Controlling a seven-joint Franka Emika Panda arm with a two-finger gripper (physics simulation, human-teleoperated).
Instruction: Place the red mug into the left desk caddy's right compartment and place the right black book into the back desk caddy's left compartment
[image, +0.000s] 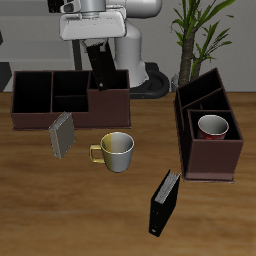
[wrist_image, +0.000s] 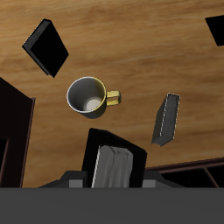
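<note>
The red mug (image: 212, 126) already sat in the right caddy (image: 208, 160). The gripper (image: 100, 62) pinched a black book (image: 101, 70) just above the back caddy (image: 60, 112); lowering it into the compartment remained.

Table (image: 40, 200): warm wood grain, smooth.
Back desk caddy (image: 70, 110): matt dark brown.
Yellow-green mug (image: 116, 150): glossy (beside caddy).

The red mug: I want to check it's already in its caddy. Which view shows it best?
The exterior view. There the red mug sits inside a compartment of the right desk caddy, its white inside visible. The wrist view does not show it, only the yellow-green mug and books.
</note>
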